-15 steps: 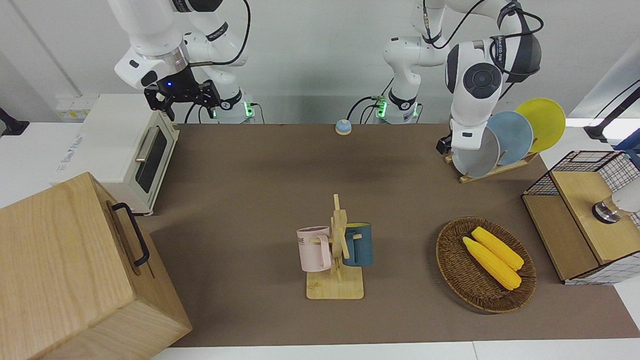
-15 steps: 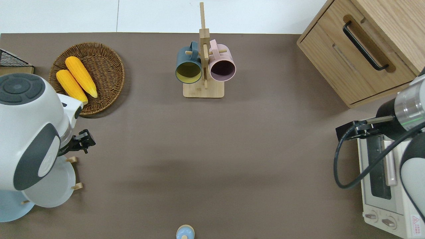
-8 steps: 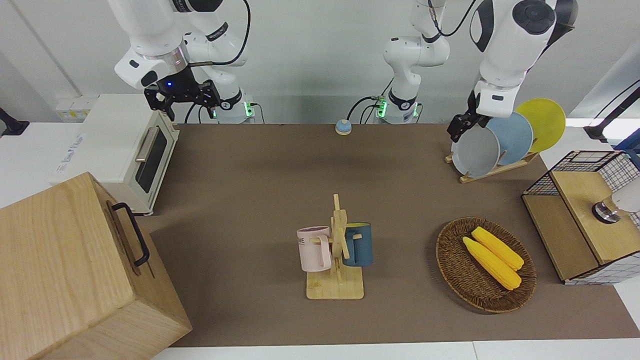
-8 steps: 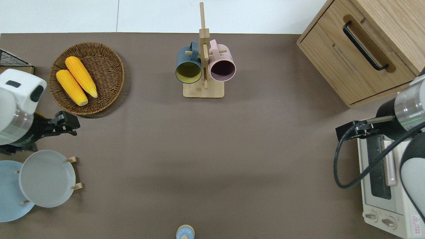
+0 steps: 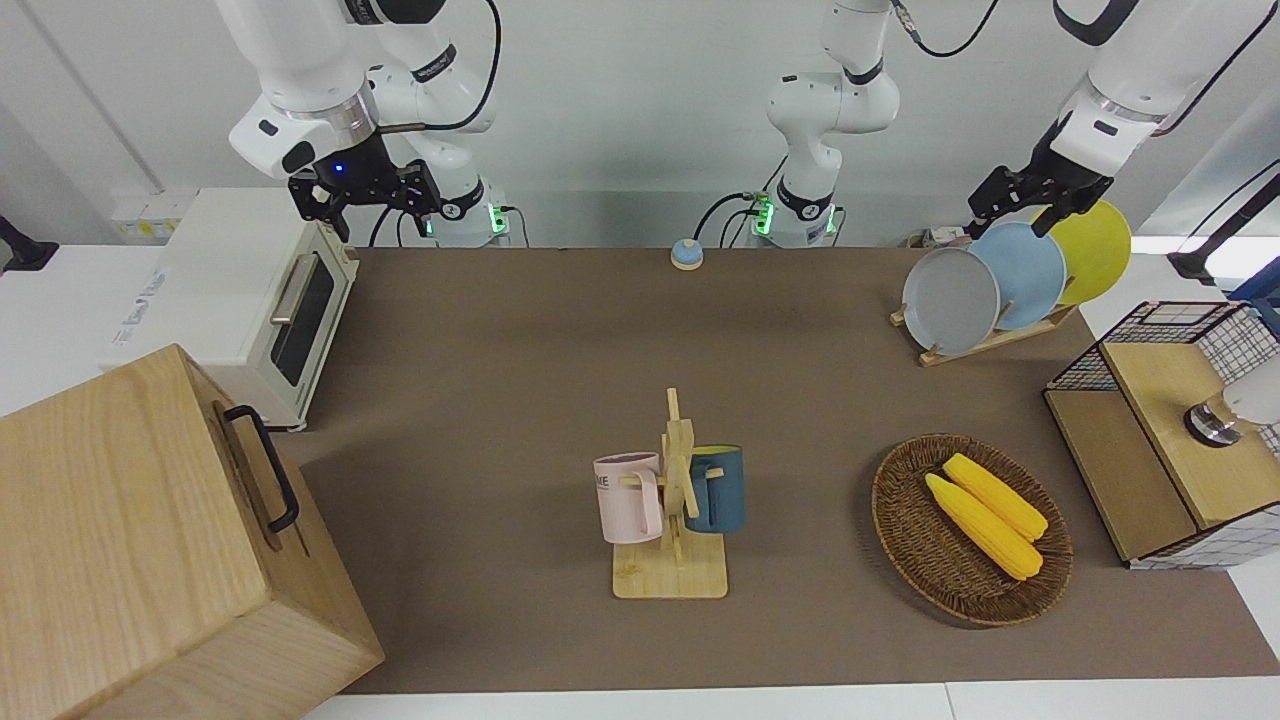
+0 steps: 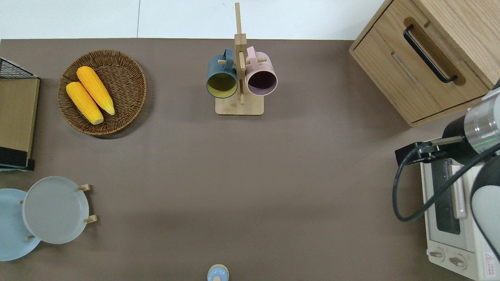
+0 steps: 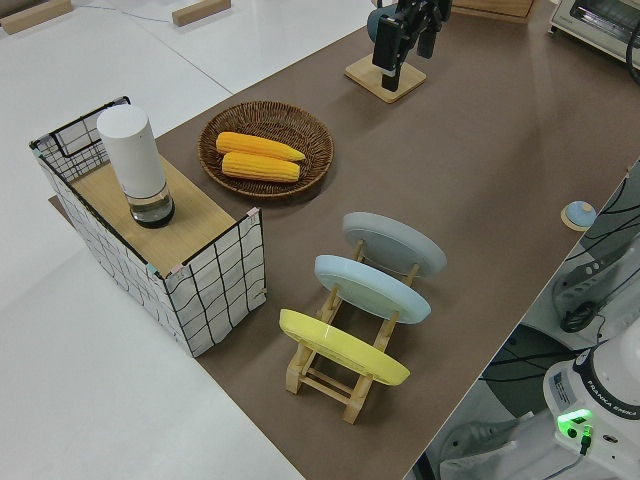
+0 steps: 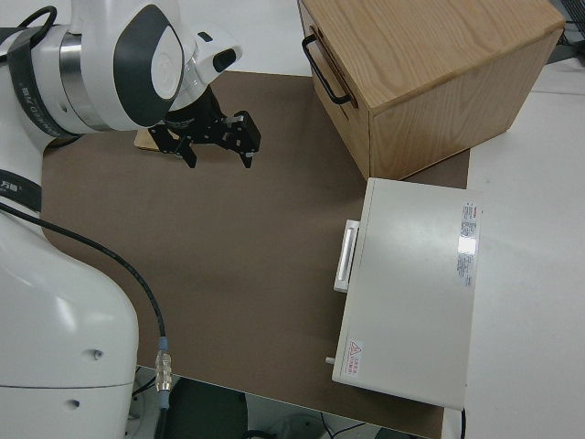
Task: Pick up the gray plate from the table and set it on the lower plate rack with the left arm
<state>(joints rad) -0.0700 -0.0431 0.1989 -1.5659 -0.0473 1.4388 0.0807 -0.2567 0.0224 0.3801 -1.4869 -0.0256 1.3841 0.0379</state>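
The gray plate (image 5: 950, 300) stands tilted in the lower plate rack (image 5: 990, 343), in the end slot toward the table's middle, beside the light blue plate (image 5: 1022, 272) and the yellow plate (image 5: 1090, 245). It also shows in the overhead view (image 6: 55, 209) and the left side view (image 7: 393, 243). My left gripper (image 5: 1018, 212) is open and empty, up in the air above the plates, apart from them. It is out of the overhead view. My right arm is parked, its gripper (image 8: 218, 146) open.
A wicker basket (image 6: 129, 84) with two corn cobs lies farther from the robots than the rack. A wire crate (image 5: 1160, 330) is at the left arm's end. A mug stand (image 6: 239, 107), wooden cabinet (image 6: 394, 74), toaster oven (image 6: 449, 234) and small bell (image 6: 217, 273) are also here.
My left gripper has let go of the gray plate, risen and drawn away toward the table's end, leaving the overhead view. The plate stays in the rack.
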